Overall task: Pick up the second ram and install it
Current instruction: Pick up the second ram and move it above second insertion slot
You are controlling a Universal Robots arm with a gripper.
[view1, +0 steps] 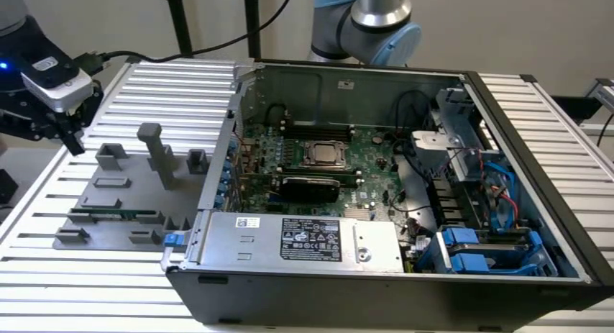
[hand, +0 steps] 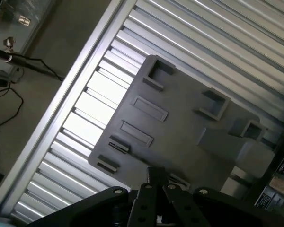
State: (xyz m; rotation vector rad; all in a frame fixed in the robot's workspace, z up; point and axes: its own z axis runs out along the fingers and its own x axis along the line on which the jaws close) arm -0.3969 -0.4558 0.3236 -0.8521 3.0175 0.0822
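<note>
1. My fingers (view1: 73, 139) hung closed together, holding nothing, over the grey holder, near its ram slots.
2. The second ram (view1: 111, 213) lay slotted in that holder, near the counter's (view1: 57, 290) edge on the exterior view's left.
3. I judged it light, stiff and fragile, best pinched by its long edges.

The exterior view looks down at a slant over the open computer case (view1: 384, 297) from middle distance. The wrist view faces steeply down past the gripper (hand: 156, 177), close above the grey holder tray (hand: 180, 123). Both views take in that tray and the slatted table (view1: 96, 283).
</note>
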